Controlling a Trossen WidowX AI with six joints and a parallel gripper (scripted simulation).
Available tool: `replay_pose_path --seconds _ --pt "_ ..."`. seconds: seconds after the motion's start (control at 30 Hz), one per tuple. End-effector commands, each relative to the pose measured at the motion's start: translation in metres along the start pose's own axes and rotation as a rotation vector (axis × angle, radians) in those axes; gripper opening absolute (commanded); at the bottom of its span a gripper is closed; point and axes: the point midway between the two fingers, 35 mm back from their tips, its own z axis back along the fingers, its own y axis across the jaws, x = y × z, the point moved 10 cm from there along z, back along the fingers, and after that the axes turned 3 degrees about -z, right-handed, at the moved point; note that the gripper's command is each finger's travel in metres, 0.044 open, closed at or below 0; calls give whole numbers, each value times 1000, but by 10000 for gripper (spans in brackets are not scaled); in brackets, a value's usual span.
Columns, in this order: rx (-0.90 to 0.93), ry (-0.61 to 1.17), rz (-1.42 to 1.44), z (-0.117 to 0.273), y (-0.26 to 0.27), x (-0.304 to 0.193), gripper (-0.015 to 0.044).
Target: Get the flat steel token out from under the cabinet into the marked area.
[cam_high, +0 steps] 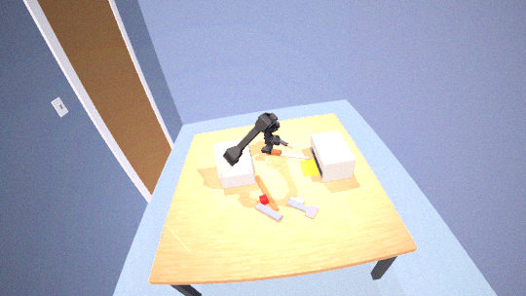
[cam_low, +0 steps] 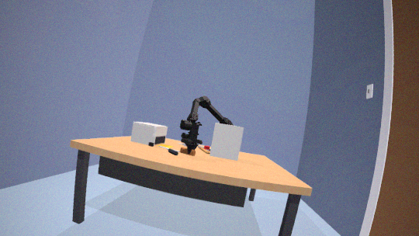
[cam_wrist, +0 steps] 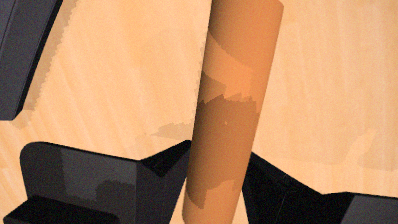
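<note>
Pointing its pale shaft toward the cabinet (cam_high: 336,158) (cam_low: 144,133), the orange-handled tool (cam_high: 276,152) (cam_low: 182,150) (cam_wrist: 232,100) sits pinched in the gripper (cam_high: 267,150) (cam_low: 189,151) (cam_wrist: 216,151)

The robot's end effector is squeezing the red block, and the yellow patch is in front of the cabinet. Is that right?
Not quite: it isn't the red block. The wrist view shows the end effector squeezing an orange handle. The yellow patch is in front of the cabinet, as you said.
</note>
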Motion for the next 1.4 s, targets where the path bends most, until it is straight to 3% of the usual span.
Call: replay_pose_path --seconds 0.0,1.37 --pt "2 -1 -1 0 0 0 0" --pt "-4 -5 55 0 8 76 0"
